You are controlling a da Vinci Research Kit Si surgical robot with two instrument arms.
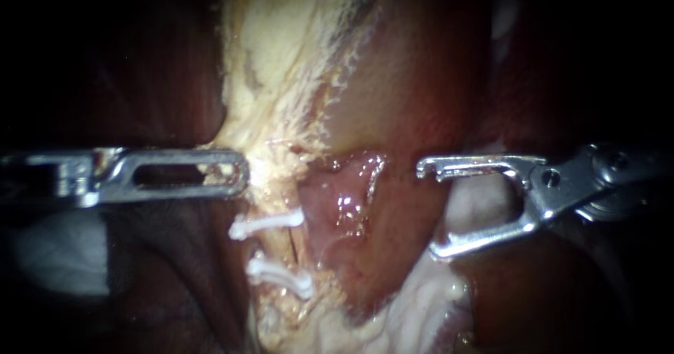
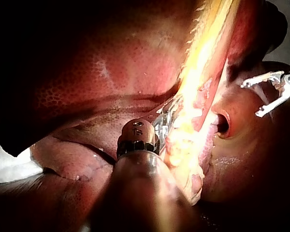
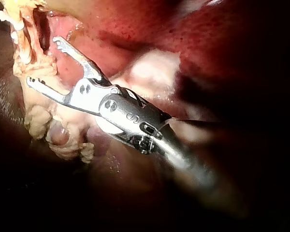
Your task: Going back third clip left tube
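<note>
**Ahead of my open right jaws, the clipped left tube**

Across the endoscope view from my right instrument [image 1: 428, 210], the left tube [image 1: 281, 252] runs as a pale strand from top to bottom. Its long axis lies square to my shaft, which comes in almost level from the right.

My right jaws stand wide apart and hold nothing; no clip sits between them. Both tips point at the tube, with a fold of glistening pink tissue [image 1: 344, 199] lying in between. In the right wrist view one tip lies close against the pale strand's edge, and I cannot tell whether it touches.

Two white clips cross the tube, the upper clip [image 1: 267, 224] just above the lower clip [image 1: 281, 273]. Both lie about parallel to my shaft. A whitish fleck shows above them, beside the tip of my left instrument [image 1: 235, 175], and I cannot tell whether it is a third clip.

My left jaws are pressed together on the pale fatty tissue [image 1: 281, 115] at the tube's upper end. That arm is the nearer one, but I judge it is occupied holding the strand.

The retreat falls to my right instrument. Since the tube lies straight off its tips, I judge the way out is back along my own shaft, away from the clips. The jaws should be kept off the strand so that neither tip drags at it.
</note>
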